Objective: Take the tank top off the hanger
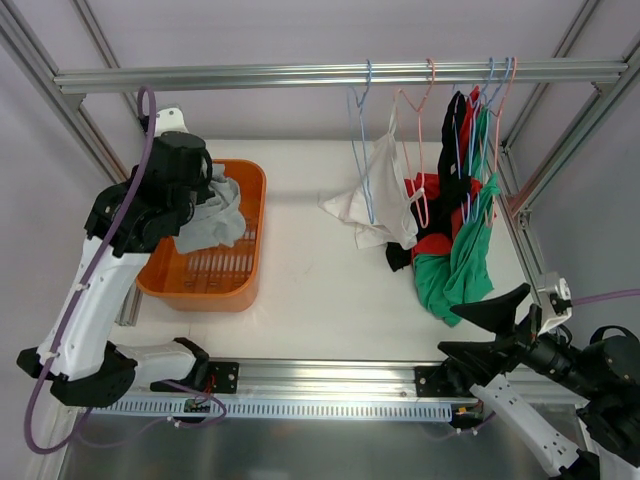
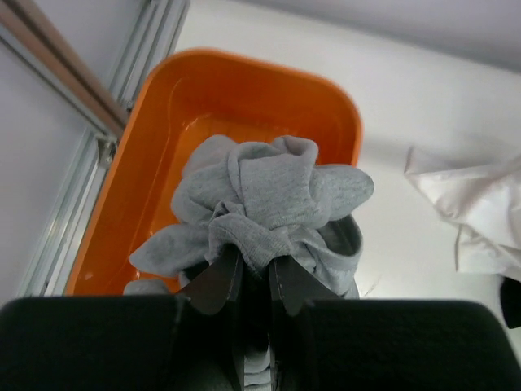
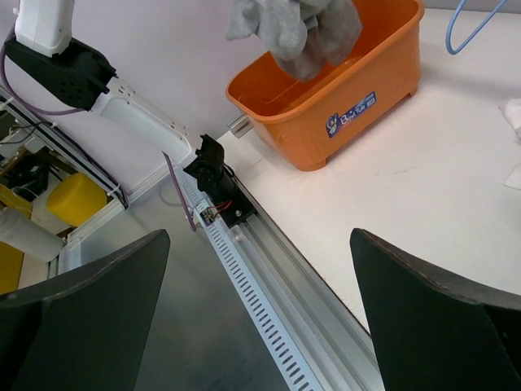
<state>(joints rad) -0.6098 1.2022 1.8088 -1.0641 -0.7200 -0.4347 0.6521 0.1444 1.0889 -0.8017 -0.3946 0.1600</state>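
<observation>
A bunched grey tank top hangs above the orange basket, off any hanger. My left gripper is shut on a fold of the tank top, with the cloth pinched between both fingers. From above, the left gripper sits over the basket's back half, its fingertips buried in the cloth. My right gripper is raised at the front right edge of the table, open and empty. In the right wrist view the right gripper points along the front rail, with the tank top and basket far ahead.
A metal rail crosses the back. On it hang a blue hanger by a white garment, a pink hanger, and several hangers with red, black and green clothes draping onto the table.
</observation>
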